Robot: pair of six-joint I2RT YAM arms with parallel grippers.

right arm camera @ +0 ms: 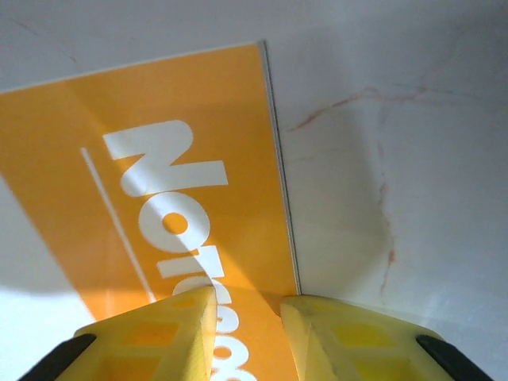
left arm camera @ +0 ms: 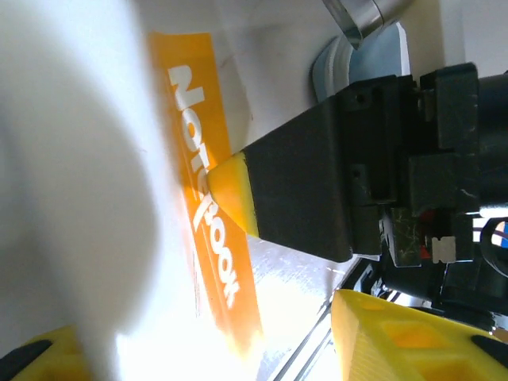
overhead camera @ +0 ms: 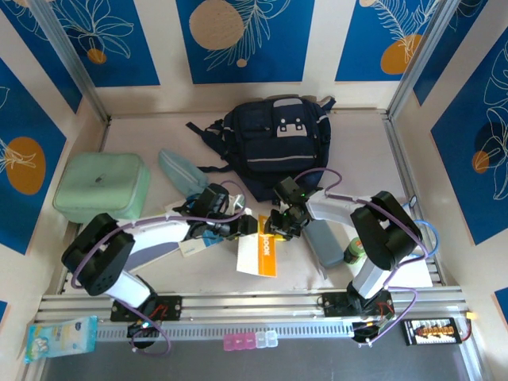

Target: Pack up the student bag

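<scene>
- Student bag, a large dark navy fabric backpack with black straps, grey trim lines and white tag patches, is lying at the far middle of the bench.
- It is resting front pocket up, top handle pointing toward the far wall, long axis running roughly near-to-far.
- Right tool is standing narrowly apart over an orange-striped white notebook.
- Left tool is showing fingers apart; whether it is gripping, I cannot tell.

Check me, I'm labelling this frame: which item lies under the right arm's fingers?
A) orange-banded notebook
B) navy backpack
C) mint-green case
A: in the right wrist view the right fingers sit just above the notebook, at its orange band's edge.
</scene>
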